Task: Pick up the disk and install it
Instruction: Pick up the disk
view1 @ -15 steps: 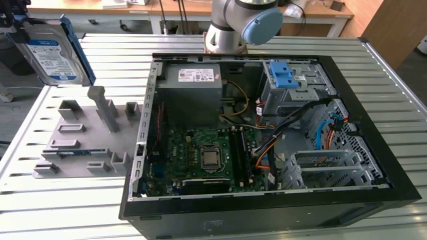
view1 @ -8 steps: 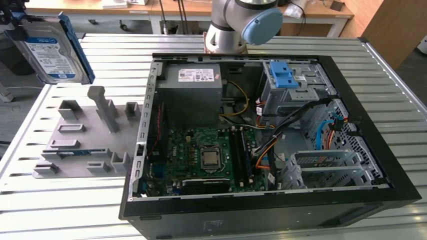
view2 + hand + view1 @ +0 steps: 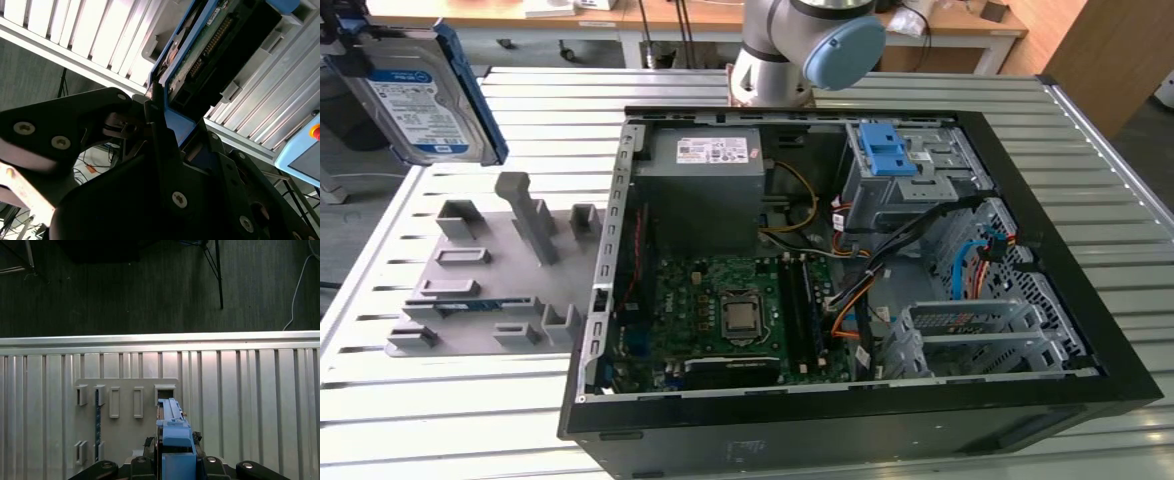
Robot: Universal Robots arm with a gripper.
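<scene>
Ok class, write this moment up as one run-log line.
gripper: shut on disk | disk: in air, off grey holder | computer case: open, disk not installed

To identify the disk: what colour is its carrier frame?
Blue; see the disk in the exterior view.

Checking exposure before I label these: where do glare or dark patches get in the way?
Exterior view: even light, the disk plainly lit. Second wrist view: the gripper is near-black against the glaring table. First wrist view: the table's edge glares, the floor beyond is dark.
</scene>
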